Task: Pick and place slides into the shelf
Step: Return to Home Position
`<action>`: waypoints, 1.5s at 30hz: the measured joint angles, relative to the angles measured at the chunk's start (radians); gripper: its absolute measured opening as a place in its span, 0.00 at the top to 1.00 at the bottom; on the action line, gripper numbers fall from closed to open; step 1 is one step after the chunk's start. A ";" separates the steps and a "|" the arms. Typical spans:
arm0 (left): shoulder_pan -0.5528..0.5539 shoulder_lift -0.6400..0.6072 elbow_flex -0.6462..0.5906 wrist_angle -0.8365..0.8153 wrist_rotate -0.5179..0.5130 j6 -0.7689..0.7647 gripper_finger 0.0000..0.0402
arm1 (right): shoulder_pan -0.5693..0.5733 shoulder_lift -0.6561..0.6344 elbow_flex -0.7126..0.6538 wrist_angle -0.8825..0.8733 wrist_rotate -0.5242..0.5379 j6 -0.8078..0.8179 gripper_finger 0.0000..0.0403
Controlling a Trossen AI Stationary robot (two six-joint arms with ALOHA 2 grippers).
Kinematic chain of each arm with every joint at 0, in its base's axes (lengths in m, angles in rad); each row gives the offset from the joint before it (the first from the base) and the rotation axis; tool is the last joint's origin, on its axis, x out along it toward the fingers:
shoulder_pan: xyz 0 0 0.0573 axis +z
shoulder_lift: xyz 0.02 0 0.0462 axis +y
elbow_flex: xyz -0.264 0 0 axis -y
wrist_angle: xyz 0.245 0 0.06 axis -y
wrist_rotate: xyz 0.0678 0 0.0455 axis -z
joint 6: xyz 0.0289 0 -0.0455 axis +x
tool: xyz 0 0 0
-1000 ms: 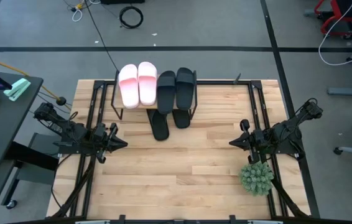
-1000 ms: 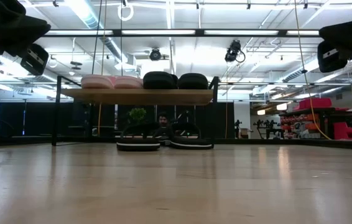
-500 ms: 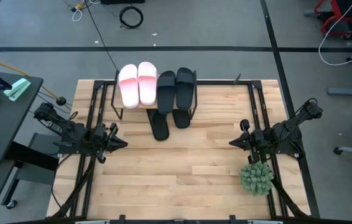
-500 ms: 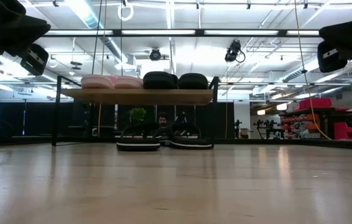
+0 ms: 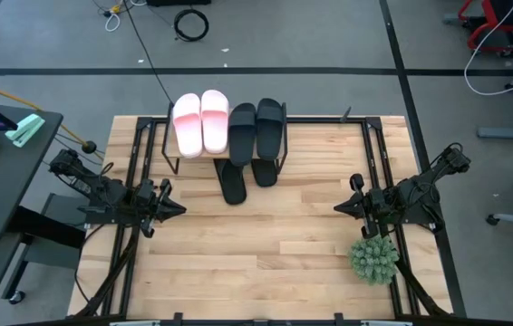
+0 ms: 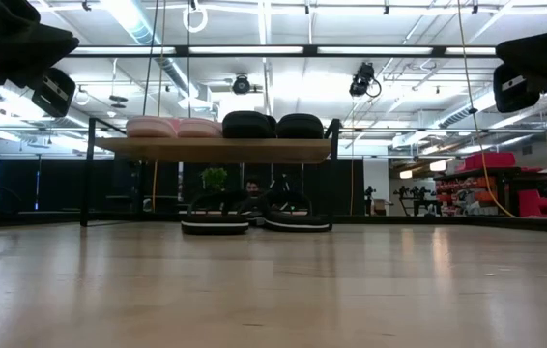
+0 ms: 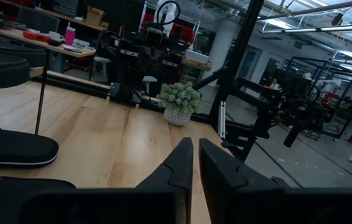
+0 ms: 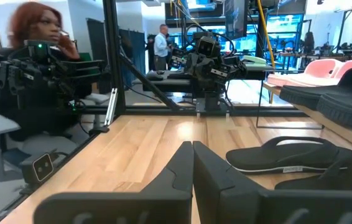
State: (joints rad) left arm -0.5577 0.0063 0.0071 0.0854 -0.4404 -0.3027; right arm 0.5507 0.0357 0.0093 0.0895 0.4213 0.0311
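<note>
The shelf [image 5: 225, 136] stands at the table's far edge. On its wood top board [image 6: 215, 149] lie two pale pink slides [image 5: 200, 122] and two black broad-band slides [image 5: 256, 129]. Two thin black flip-flops [image 5: 246, 178] rest flat on the table under it, their near ends sticking out [image 6: 254, 221]. My left gripper [image 5: 173, 207] hovers shut near the table's left edge, its fingers nearly together [image 7: 194, 163]. My right gripper [image 5: 340, 208] hovers shut near the right edge [image 8: 192, 163]. Neither touches anything.
A spiky green plant ball [image 5: 372, 260] sits at the table's near right, just in front of the right arm. Bare slatted tabletop [image 5: 266, 244] lies between the two arms. Black frame rails [image 5: 139, 145] run along both sides. A person [image 8: 36, 37] sits beyond the table.
</note>
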 joint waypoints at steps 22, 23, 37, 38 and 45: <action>0.000 0.000 0.000 0.000 0.000 0.000 0.93 | 0.000 0.000 0.000 0.000 0.000 0.000 0.98; 0.000 0.000 0.000 0.000 0.000 0.000 0.93 | 0.000 0.000 0.000 0.000 0.000 0.000 0.98; 0.000 0.000 0.000 0.000 0.000 0.000 0.94 | 0.000 0.000 0.000 0.000 0.000 0.000 0.98; 0.000 0.000 0.000 0.000 0.000 0.000 0.94 | 0.000 0.000 0.000 0.000 0.000 0.000 0.98; 0.000 0.000 0.000 0.000 0.000 0.000 0.92 | 0.000 0.000 0.000 0.000 0.000 0.000 0.98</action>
State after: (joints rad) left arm -0.5577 0.0063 0.0067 0.0854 -0.4406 -0.3031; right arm 0.5507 0.0360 0.0090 0.0895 0.4213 0.0311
